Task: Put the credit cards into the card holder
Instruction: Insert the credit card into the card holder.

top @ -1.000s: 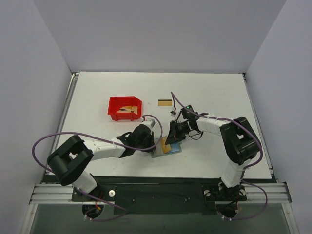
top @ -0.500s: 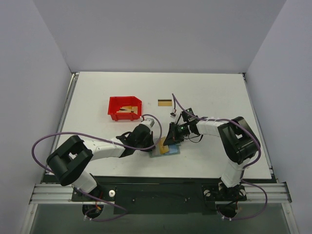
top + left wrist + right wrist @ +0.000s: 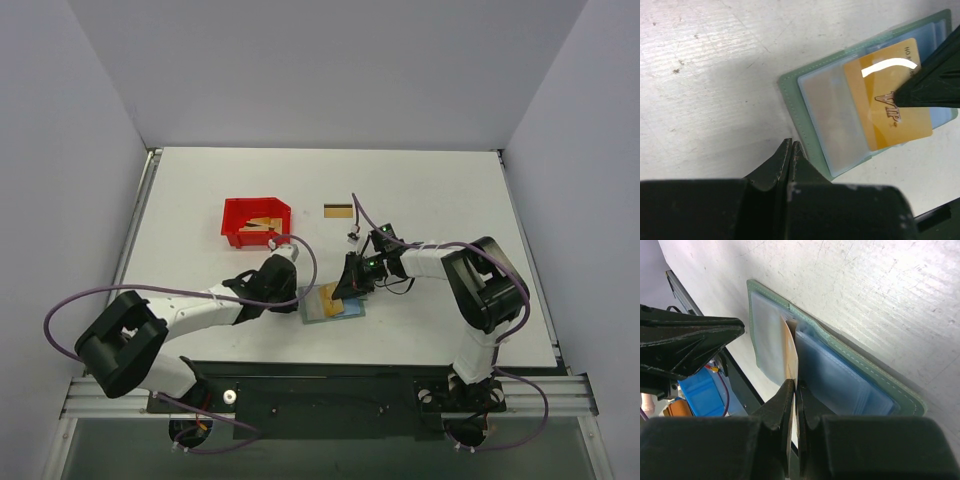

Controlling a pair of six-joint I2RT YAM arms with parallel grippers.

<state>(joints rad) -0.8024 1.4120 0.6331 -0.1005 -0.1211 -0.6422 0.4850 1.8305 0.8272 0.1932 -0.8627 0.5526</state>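
The card holder [image 3: 318,311] lies open on the table, its green rim [image 3: 790,95] and light blue pockets [image 3: 840,380] facing up. My right gripper [image 3: 346,287] is shut on a gold credit card [image 3: 885,110], holding it edge-on [image 3: 791,347] at the pocket on the holder's left half. My left gripper [image 3: 791,146] is shut and empty, its tips at the holder's near edge; it shows as dark fingers [image 3: 690,337] in the right wrist view. Another credit card [image 3: 338,210] with a dark stripe lies farther back on the table.
A red plastic bin [image 3: 232,215] holding more gold-tan cards [image 3: 262,224] stands at the back left of the holder. Purple cables loop from both arms. The table's front edge and a black rail run just below the holder.
The right gripper has moved only slightly left, still holding the card at the same pocket. The holder has slid slightly left. The left arm has swung lower and left, its gripper staying at the holder's edge.
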